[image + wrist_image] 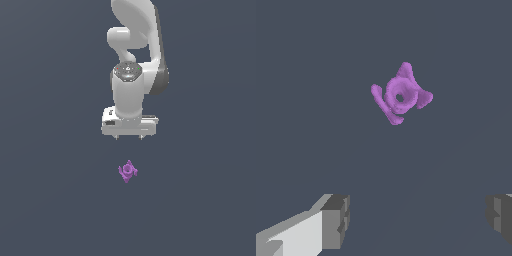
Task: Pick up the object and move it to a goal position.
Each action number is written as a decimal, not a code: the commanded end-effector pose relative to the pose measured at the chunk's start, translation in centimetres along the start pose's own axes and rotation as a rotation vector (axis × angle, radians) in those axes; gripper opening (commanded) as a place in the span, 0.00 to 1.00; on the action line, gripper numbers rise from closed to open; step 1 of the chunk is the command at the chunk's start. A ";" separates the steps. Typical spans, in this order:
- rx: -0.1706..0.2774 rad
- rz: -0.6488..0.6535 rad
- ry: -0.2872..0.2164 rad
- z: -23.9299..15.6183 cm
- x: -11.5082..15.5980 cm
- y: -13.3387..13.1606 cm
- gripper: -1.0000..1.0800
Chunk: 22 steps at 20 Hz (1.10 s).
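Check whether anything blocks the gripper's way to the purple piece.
Nothing visible does. The open gripper is apart from the purple piece, with only bare dark surface showing around it in both views.

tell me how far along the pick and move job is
Done: nothing that shows; the purple object lies alone on the grey floor. In hand: the gripper hangs apart from it, fingers wide and empty. Left: descend, grasp, lift, carry. No goal marker is visible.

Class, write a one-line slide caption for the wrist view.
Open pincer above a small purple knobbly piece lying on the dark grey floor.
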<state>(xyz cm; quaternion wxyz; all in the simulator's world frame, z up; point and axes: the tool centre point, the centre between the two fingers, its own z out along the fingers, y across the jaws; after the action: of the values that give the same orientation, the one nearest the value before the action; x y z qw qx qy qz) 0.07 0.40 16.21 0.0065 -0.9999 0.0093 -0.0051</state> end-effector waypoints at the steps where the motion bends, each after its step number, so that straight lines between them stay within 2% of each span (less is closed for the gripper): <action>1: 0.000 0.000 0.000 0.0 0.0 0.0 0.96; 9: -0.021 0.004 0.005 -0.8 0.2 0.0 0.96; 22: -0.023 -0.046 0.003 -0.3 1.1 -0.1 0.96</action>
<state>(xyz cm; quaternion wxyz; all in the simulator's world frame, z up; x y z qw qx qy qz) 0.89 0.42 16.71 -0.0047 -0.9999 -0.0065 -0.0069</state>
